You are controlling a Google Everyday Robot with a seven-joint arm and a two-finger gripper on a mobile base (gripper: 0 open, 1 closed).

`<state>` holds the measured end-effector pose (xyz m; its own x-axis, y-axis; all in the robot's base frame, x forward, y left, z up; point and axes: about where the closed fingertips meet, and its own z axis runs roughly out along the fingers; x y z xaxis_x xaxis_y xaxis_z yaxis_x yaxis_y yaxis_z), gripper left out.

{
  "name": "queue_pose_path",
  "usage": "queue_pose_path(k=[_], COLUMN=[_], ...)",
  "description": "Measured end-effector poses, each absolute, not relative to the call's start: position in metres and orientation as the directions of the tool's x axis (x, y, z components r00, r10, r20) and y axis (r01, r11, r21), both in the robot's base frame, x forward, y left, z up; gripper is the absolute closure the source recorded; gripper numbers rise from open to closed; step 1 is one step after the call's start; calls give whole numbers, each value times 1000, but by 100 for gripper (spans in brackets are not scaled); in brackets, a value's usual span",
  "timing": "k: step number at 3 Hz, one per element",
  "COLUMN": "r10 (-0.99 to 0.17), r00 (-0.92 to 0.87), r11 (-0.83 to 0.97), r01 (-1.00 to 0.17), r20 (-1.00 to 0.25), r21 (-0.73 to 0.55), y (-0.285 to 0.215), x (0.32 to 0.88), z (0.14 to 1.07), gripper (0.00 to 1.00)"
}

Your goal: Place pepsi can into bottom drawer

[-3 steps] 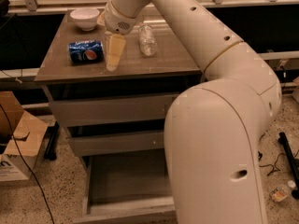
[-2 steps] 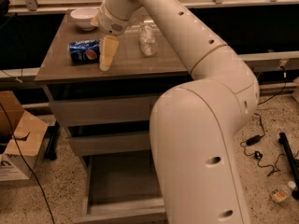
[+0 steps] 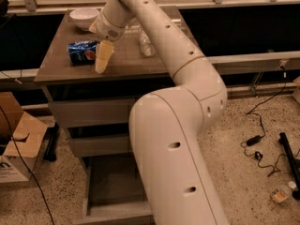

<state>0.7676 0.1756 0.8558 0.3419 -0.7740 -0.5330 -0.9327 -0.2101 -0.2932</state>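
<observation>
At the far left a cardboard box [image 3: 18,142] sits on the speckled floor, with a thin black cable [image 3: 23,163] running down past it. Next comes the wooden table [image 3: 56,67], which has a white bowl [image 3: 84,17] at its back left corner. In front of the bowl lies the pepsi can [image 3: 80,52] – on its side on the table top, logo facing up, not in any drawer. Just to the right of the can, and seeming to touch it, hangs the tool [image 3: 101,65], cream-coloured and pointing down at the table. It is wide open, and it has not lifted the can. Further right on the table lies a clear plastic bottle [image 3: 146,43], partly behind the arm [image 3: 173,139]. Below the table top the bottom drawer [image 3: 110,214] stands pulled out – its inside shows bare – while the two drawers above it sit further in. At the far right a black cord [image 3: 255,139] lies on the floor.
</observation>
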Motion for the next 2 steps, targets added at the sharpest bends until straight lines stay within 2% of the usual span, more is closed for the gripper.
queue_pose_path(k=[1, 2], r10=[-767, -761], r00=[331, 321], r11=[-216, -221], r01=[-940, -945], r20=[-550, -564], r21=[-263, -240], y=[186, 195], x=[773, 776], z=[839, 827], gripper=[2, 21])
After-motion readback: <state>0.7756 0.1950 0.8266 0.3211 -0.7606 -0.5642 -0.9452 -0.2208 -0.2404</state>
